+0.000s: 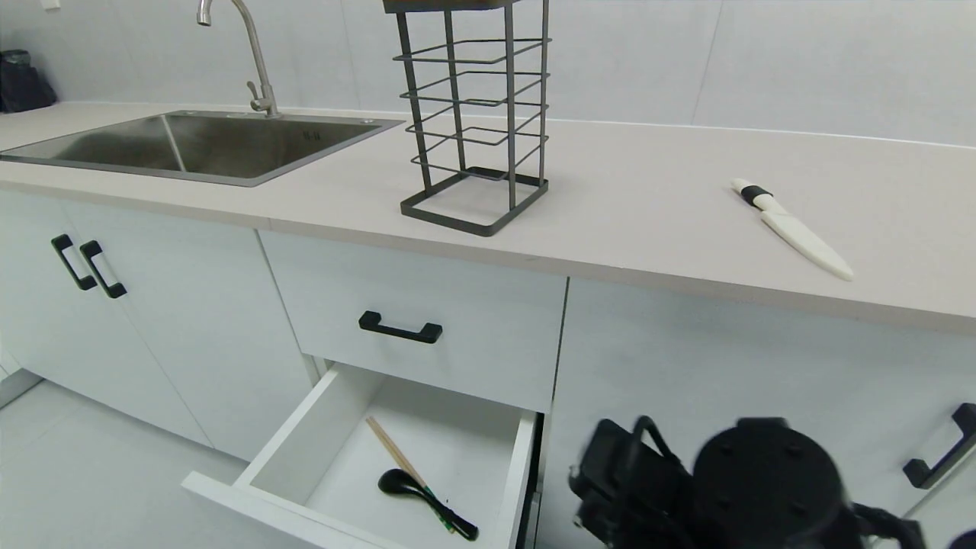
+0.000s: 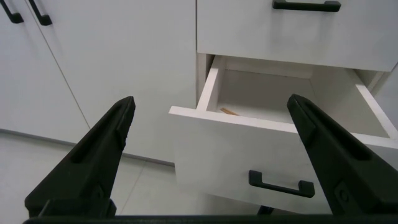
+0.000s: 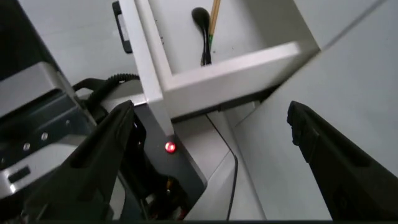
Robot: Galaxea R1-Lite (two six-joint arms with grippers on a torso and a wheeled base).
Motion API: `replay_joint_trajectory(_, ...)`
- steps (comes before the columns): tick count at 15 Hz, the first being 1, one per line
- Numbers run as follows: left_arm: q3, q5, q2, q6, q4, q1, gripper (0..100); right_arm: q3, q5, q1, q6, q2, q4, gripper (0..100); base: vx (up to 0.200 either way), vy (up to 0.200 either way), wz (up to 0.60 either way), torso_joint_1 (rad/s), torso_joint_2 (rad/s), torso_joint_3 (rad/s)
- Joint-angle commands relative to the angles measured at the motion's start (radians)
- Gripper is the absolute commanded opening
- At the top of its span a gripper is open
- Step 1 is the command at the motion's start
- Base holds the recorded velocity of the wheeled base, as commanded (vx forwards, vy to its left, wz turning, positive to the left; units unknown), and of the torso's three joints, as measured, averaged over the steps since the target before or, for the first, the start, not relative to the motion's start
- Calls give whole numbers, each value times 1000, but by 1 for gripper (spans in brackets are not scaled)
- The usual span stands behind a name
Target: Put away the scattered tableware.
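A white knife [image 1: 793, 229] with a black band on its handle lies on the right of the countertop [image 1: 648, 198]. Below the counter, the lower drawer [image 1: 290, 450] is pulled out. Inside it lie wooden chopsticks [image 1: 393, 450] and a black spoon [image 1: 427, 499], which the right wrist view shows as the spoon [image 3: 202, 25] beside the chopsticks [image 3: 214, 15]. My left gripper [image 2: 211, 106] is open, low in front of the drawer front [image 2: 249, 162] and its black handle [image 2: 280, 185]. My right gripper [image 3: 211, 109] is open beside the drawer's right corner [image 3: 230, 68], holding nothing.
A black wire rack [image 1: 476, 114] stands on the counter's middle, with a steel sink [image 1: 198, 145] and tap [image 1: 255, 53] to its left. A shut drawer [image 1: 400, 328] sits above the open one. Cabinet doors with black handles [image 1: 88, 267] flank it. My right arm [image 1: 732, 488] is low at the right.
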Motion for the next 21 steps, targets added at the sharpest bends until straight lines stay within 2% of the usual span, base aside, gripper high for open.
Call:
replay_joint_trajectory(1, 0, 0, 1, 0, 0, 0, 100, 167, -2, -1, -1, -237, -6, 100, 0, 0, 0, 0, 0, 0)
replay_joint_trajectory(3, 0, 0, 1, 0, 0, 0, 100, 266, -4, -1, -1, -368, -2, 100, 0, 0, 0, 0, 0, 0)
replay_joint_trajectory(7, 0, 0, 1, 0, 0, 0, 100, 351, -5, -5, -4, -495, -2, 100, 0, 0, 0, 0, 0, 0)
replay_joint_trajectory(8, 0, 0, 1, 0, 0, 0, 100, 432, -5, -8, -8, -567, -2, 100, 0, 0, 0, 0, 0, 0)
replay_joint_trajectory(10, 0, 0, 1, 0, 0, 0, 100, 498, -54, -10, -30, -728, 17, 100, 0, 0, 0, 0, 0, 0)
replay_joint_trajectory(12, 0, 0, 1, 0, 0, 0, 100, 496, -117, -10, -27, -923, 100, 100, 0, 0, 0, 0, 0, 0)
replay_joint_trajectory(13, 0, 0, 1, 0, 0, 0, 100, 495, -137, -14, -27, -1032, 185, 100, 0, 0, 0, 0, 0, 0)
replay_joint_trajectory(15, 0, 0, 1, 0, 0, 0, 100, 492, -172, -42, -27, -1334, 442, 100, 0, 0, 0, 0, 0, 0)
replay_joint_trajectory(16, 0, 0, 1, 0, 0, 0, 100, 458, -185, -83, -28, -1461, 562, 100, 0, 0, 0, 0, 0, 0)
replay_joint_trajectory(18, 2, 0, 1, 0, 0, 0, 100, 348, -182, -214, -30, -1559, 728, 100, 0, 0, 0, 0, 0, 0)
replay_joint_trajectory(19, 0, 0, 1, 0, 0, 0, 100, 282, -169, -301, -33, -1556, 766, 100, 0, 0, 0, 0, 0, 0)
replay_joint_trajectory(20, 0, 0, 1, 0, 0, 0, 100, 262, -159, -337, -42, -1549, 777, 100, 0, 0, 0, 0, 0, 0)
replay_joint_trajectory(21, 0, 0, 1, 0, 0, 0, 100, 229, -131, -455, -70, -1513, 784, 100, 0, 0, 0, 0, 0, 0)
